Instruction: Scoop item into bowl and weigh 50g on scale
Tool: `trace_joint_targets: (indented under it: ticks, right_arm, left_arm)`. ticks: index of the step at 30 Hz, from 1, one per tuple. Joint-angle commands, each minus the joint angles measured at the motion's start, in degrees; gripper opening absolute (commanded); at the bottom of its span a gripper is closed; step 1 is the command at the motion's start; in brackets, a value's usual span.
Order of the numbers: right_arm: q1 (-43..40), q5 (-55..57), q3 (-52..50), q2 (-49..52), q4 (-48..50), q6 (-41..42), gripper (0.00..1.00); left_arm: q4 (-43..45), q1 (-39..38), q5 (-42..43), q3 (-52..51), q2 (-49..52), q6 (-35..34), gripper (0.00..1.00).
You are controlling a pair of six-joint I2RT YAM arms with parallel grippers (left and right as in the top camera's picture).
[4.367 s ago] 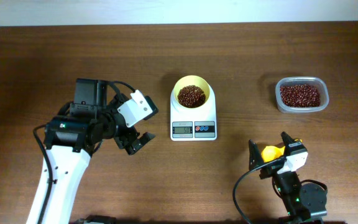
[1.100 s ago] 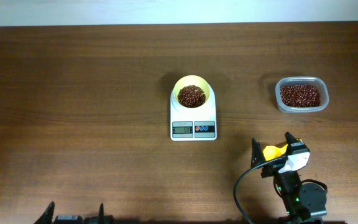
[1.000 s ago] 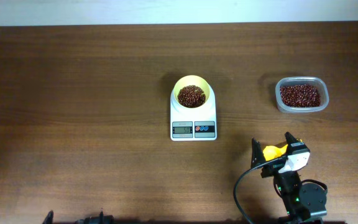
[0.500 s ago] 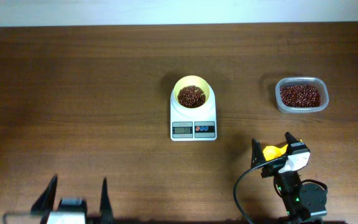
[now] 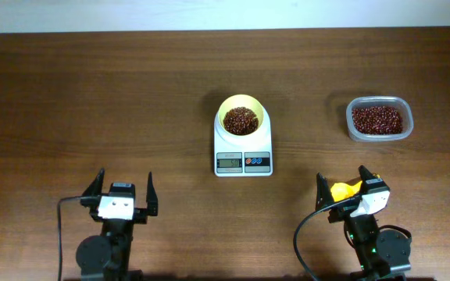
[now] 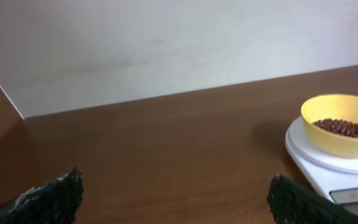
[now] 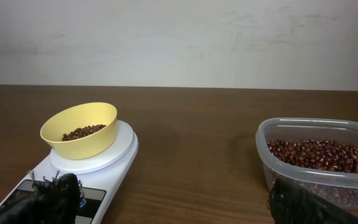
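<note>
Beans (image 5: 241,119) lie in the yellow bowl (image 5: 241,98), which sits on the scale (image 5: 220,148) at mid-table.
From the scale, the left gripper (image 5: 123,181) is at 8 o'clock, spread wide and empty. The right gripper (image 5: 340,181) is at 4 o'clock, also spread, with a yellow scoop (image 5: 341,190) between its fingers. A clear tub (image 5: 379,98) of beans stands at 2 o'clock.

the small round pale yellow bowl (image 5: 241,99) is sitting upright on the white scale (image 5: 222,150) near the middle of the worktop (image 5: 92,94). a shallow heap of dark red-brown beans (image 5: 241,119) is lying in it. the scale's grey display and red and blue buttons are facing the near edge, the reading showing too small to tell. more beans are filling a clear tub (image 5: 350,117) well to the right.
</note>
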Motion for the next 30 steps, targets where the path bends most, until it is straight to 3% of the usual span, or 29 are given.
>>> trace_joint_targets:
  ticks: [1,16,24,30]
  right_arm:
    - [0.3,0.7,-0.3,-0.5,-0.4,0.0,0.99]
    - [0.3,0.7,-0.3,-0.5,-0.4,0.0,0.99]
    - [0.3,0.7,-0.3,-0.5,-0.4,0.0,0.99]
    - [0.3,0.7,-0.3,-0.5,-0.4,0.0,0.99]
  left_arm:
    - [0.7,0.3,-0.8,-1.7,-0.3,0.5,0.99]
    - [8.5,0.3,-1.8,-8.7,-0.3,4.6,0.99]
    - [9.4,0.3,-4.6,-9.3,-0.3,-3.2,0.99]
    - [9.5,0.3,-4.5,-9.3,-0.3,-3.6,0.99]
